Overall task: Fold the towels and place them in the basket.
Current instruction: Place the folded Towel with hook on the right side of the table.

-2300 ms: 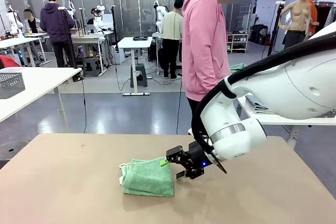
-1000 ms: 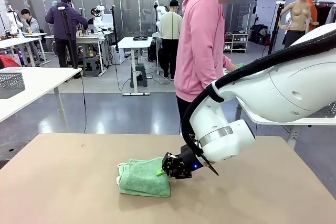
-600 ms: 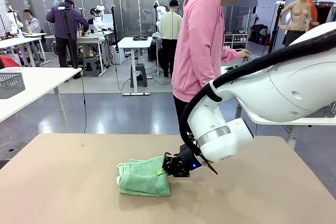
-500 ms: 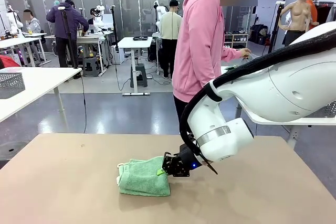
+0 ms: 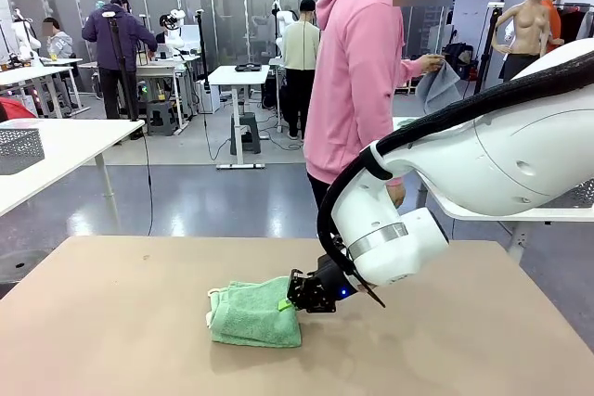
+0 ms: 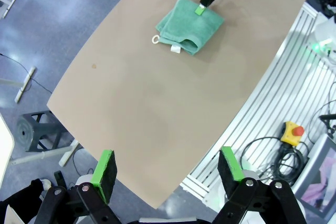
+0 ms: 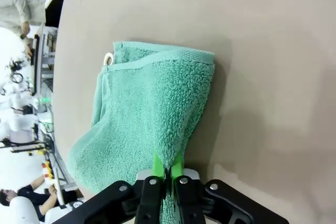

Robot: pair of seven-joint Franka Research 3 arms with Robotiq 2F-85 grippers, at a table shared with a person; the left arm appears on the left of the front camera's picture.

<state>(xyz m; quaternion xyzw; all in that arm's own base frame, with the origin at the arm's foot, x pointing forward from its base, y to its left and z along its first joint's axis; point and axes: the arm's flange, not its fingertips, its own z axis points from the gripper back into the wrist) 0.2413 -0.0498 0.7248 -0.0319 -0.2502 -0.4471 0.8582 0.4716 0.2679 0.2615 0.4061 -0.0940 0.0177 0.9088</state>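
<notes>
So the mint green terry towel [image 5: 255,315] is lying folded into a thick little packet roughly mid-way across the plain tan table [image 5: 111,322]. The right gripper [image 5: 290,301] is clamped onto its right-hand edge, pads pinched tight on the terry. The left gripper [image 6: 167,166] hangs high over the table, jaws spread wide, nothing in them.

I'd say towel one is folded but not yet in any basket. A pale grey-blue cloth [image 5: 438,88] is up in the hand of the person in a pink hoodie [image 5: 357,71] at the far side, unfolded, so that one's all left to do. A dark grey mesh basket [image 5: 19,150] sits on a white side table [image 5: 83,141] off left, well apart from the towel.

Writing: none I can read. The towel's small white tag [image 6: 175,49] is too tiny to tell.
</notes>
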